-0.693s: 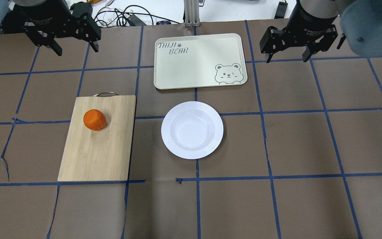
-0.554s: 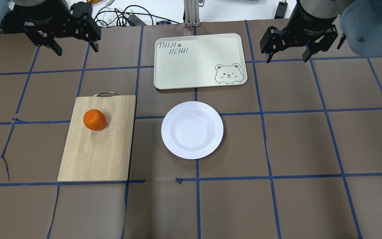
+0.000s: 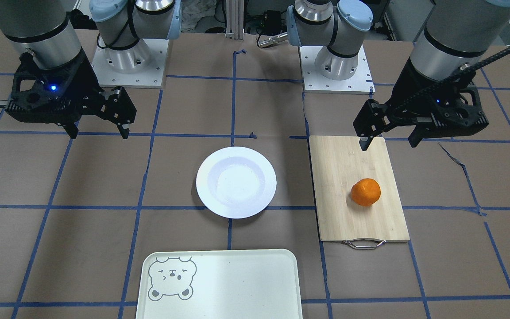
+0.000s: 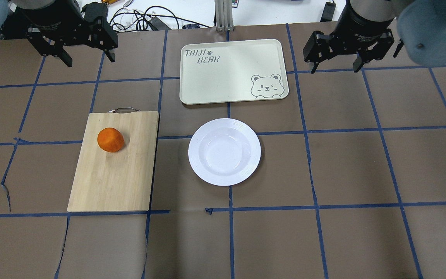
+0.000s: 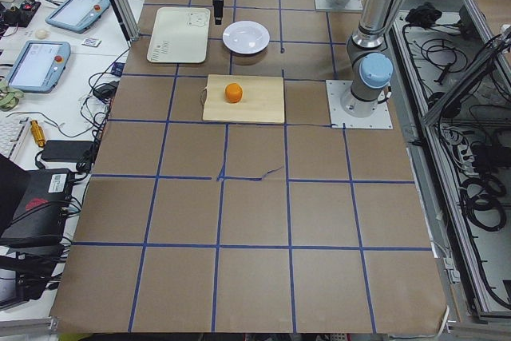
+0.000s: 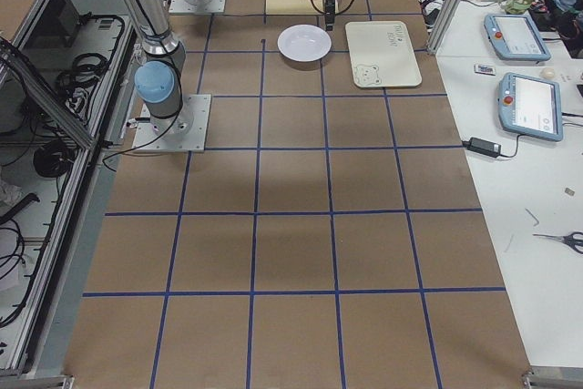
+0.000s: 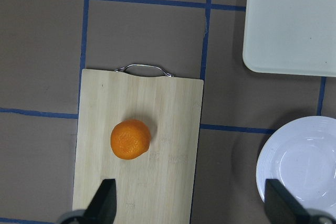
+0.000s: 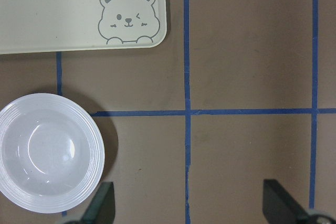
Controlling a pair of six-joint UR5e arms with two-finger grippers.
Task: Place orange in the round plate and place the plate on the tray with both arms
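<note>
The left pincer (image 4: 90, 60) has stayed still, gaping wide, well apart from the orange (image 4: 110, 140).

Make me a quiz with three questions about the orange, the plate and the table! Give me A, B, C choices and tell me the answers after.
1. The glossy white round plate is:
A. empty
B. full of soup
C. broken in pieces

2. The small round orange fruit sits:
A. in the plate
B. on the pale bamboo cutting board
C. on the floor

3. The tape lines on the brown table are:
A. red
B. blue
C. yellow

Answers:
1. A, since the plate's sunken middle shows only bare white.
2. B, since the orange rests on the board, apart from the plate.
3. B, since every line of the grid is blue.
</note>
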